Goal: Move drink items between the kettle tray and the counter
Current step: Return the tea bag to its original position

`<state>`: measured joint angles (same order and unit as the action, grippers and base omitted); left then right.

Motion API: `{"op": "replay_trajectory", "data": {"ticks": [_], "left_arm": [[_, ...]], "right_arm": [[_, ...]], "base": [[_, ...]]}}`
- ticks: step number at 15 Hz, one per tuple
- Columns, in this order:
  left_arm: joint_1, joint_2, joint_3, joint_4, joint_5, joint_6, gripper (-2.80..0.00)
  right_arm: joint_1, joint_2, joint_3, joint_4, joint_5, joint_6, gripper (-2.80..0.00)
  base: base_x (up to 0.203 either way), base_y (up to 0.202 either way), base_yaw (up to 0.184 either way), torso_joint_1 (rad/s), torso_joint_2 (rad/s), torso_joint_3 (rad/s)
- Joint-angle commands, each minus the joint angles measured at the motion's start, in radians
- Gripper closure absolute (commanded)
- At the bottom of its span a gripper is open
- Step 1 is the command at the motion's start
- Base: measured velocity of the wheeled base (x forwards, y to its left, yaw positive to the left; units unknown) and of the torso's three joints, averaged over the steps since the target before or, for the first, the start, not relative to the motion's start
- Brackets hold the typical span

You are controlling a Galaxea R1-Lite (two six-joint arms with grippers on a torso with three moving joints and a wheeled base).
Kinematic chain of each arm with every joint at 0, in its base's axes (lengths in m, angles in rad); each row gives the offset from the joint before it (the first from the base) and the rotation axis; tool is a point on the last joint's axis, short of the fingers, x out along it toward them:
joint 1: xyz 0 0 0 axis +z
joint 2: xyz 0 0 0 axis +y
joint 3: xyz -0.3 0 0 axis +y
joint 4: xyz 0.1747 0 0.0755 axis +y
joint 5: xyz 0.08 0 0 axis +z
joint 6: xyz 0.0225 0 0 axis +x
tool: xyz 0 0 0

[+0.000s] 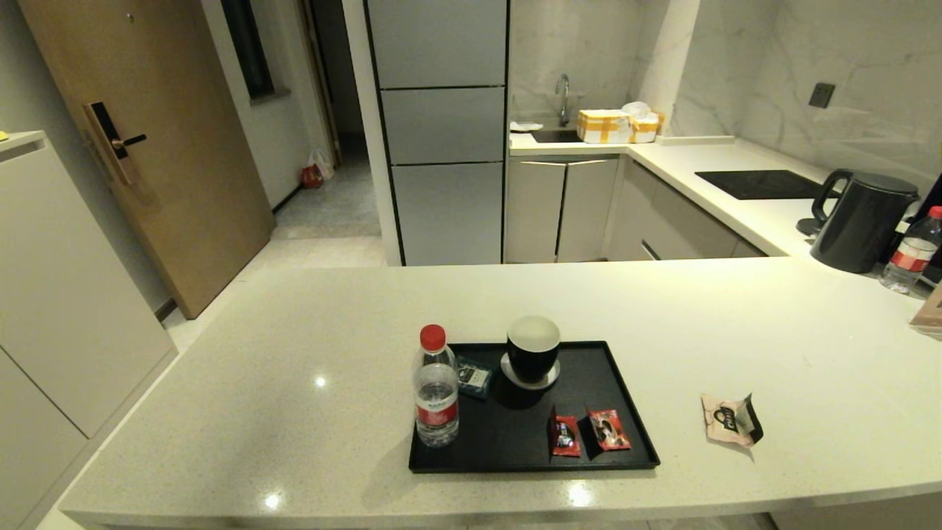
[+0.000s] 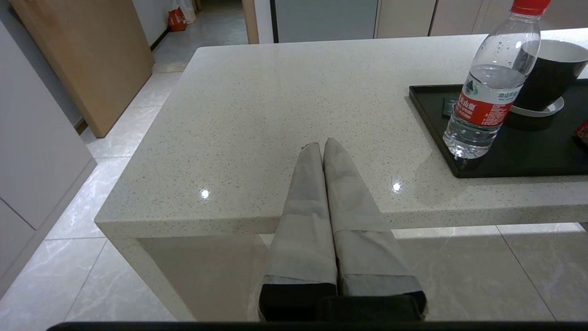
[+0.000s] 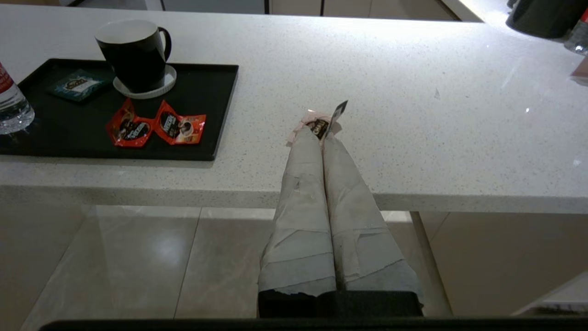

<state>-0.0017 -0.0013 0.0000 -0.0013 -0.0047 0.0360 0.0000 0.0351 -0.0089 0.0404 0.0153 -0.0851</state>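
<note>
The water bottle [image 1: 436, 397] with red cap and red label stands upright on the near left corner of the black kettle tray [image 1: 625, 412]. The beige sachet [image 1: 730, 419] lies crumpled on the speckled counter [image 1: 294, 368], to the right of the tray. Neither gripper shows in the head view. In the left wrist view my left gripper [image 2: 322, 143] is shut and empty, raised near the counter's front edge, with the bottle [image 2: 489, 92] off to its side. My right gripper [image 3: 321, 135] is shut and empty too, held before the counter edge, with the sachet [image 3: 321, 124] lying beyond its tips.
On the tray stand a black cup [image 1: 533, 350] on a white coaster, two red sachets [image 1: 589, 430] and a small teal sachet [image 1: 473, 377]. At the back right are a black kettle [image 1: 861, 221], a second bottle [image 1: 912, 250] and a black hob [image 1: 758, 184].
</note>
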Motion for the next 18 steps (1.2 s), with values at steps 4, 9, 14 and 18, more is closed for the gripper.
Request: {"op": "replay_trajectory", "data": {"ticks": [4,9,14,18], "left_arm": [[0.0,0.001,0.0,0.0,0.0,0.001,0.0],[0.002,0.001,0.0,0.0,0.0,0.0,0.0],[0.0,0.001,0.0,0.0,0.0,0.001,0.0],[0.0,0.0,0.0,0.0,0.0,0.0,0.0]], "right_arm": [[0.001,0.223,-0.252,0.014,0.0,0.055,0.0],[-0.002,0.842,-0.549,0.199,-0.03,0.194,0.0],[-0.013,1.484,-0.887,0.382,-0.089,0.428,0.0],[-0.02,1.815,-1.079,0.433,-0.107,0.529,0.0]], "base": [[0.0,0.0,0.0,0.0,0.0,0.0],[0.0,0.0,0.0,0.0,0.0,0.0],[0.0,0.0,0.0,0.0,0.0,0.0],[0.0,0.0,0.0,0.0,0.0,0.0]]}}
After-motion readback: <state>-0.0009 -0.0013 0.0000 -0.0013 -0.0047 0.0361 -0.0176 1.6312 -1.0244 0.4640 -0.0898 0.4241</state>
